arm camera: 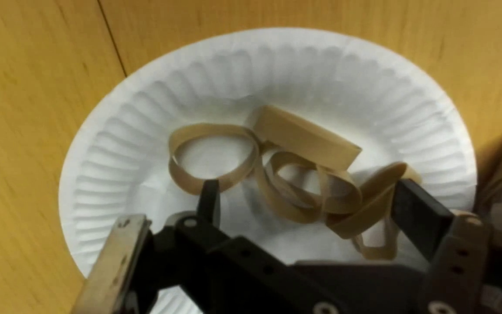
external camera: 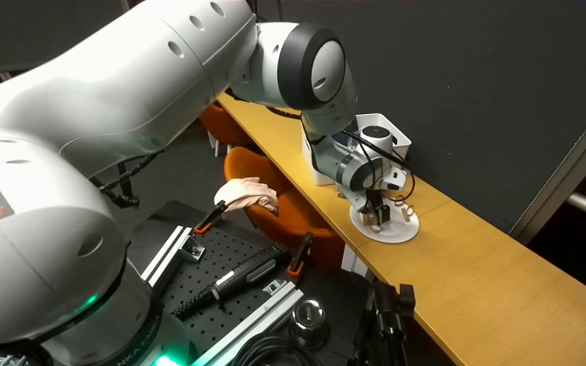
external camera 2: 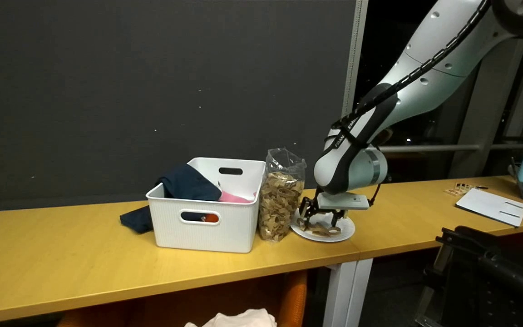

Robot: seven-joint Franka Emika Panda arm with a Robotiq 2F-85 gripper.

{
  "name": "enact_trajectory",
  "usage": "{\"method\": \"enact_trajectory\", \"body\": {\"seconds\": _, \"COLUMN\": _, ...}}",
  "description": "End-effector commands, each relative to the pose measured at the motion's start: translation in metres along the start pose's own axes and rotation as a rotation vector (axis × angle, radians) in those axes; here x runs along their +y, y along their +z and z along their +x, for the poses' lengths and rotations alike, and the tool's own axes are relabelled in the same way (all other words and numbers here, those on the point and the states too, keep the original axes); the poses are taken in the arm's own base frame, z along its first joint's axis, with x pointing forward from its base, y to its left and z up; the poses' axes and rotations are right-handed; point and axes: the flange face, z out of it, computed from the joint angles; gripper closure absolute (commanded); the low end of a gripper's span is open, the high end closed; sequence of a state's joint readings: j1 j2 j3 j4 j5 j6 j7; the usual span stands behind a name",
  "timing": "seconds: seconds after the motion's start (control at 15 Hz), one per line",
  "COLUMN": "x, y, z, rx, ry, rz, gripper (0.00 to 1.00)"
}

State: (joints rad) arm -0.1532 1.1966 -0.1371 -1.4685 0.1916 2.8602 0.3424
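Note:
My gripper (arm camera: 313, 198) stands open low over a white paper plate (arm camera: 98, 148) on the wooden table. Several tan loops, like wide rubber bands, lie in a loose heap on the plate. In the wrist view, a round loop (arm camera: 184, 179) reaches the left fingertip, and a flattened loop (arm camera: 307, 139) lies farther up. A folded loop (arm camera: 360, 213) lies by the right finger; whether it touches is unclear. Nothing is gripped. In both exterior views, the gripper (external camera: 377, 212) points down at the plate (external camera 2: 347, 232) and partly hides the loops.
A clear bag of similar tan loops (external camera 2: 282, 204) stands beside the plate. Next to it, a white bin (external camera 2: 202, 236) holds a dark cloth (external camera 2: 191, 184) and something pink. An orange chair (external camera: 293, 218) with a pale cloth (external camera: 246, 194) stands at the table's edge (external camera: 389, 272).

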Motion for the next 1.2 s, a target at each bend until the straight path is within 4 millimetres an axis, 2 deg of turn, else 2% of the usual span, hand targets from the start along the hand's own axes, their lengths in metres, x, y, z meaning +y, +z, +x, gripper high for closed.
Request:
{"method": "enact_trajectory", "body": {"seconds": 0.0, "x": -0.001, "y": -0.004, "z": 0.01, "rx": -0.056, "ry": 0.095, "rz": -0.001, "gripper": 0.0}}
{"method": "enact_trajectory", "body": {"seconds": 0.33, "x": 0.001, "y": 0.001, "z": 0.02, "rx": -0.096, "ry": 0.156, "rz": -0.012, "gripper": 0.0}}
{"method": "enact_trajectory", "body": {"seconds": 0.87, "x": -0.003, "y": 0.017, "z": 0.02, "rx": -0.12, "ry": 0.164, "rz": -0.031, "gripper": 0.0}}
{"method": "enact_trajectory", "body": {"seconds": 0.93, "x": -0.004, "y": 0.019, "z": 0.02, "rx": -0.117, "ry": 0.161, "rz": -0.029, "gripper": 0.25}}
{"method": "enact_trajectory", "body": {"seconds": 1.0, "x": -0.004, "y": 0.021, "z": 0.02, "rx": -0.117, "ry": 0.157, "rz": -0.028, "gripper": 0.26}}
{"method": "enact_trajectory", "body": {"seconds": 1.13, "x": -0.007, "y": 0.02, "z": 0.02, "rx": -0.113, "ry": 0.153, "rz": -0.023, "gripper": 0.42}}
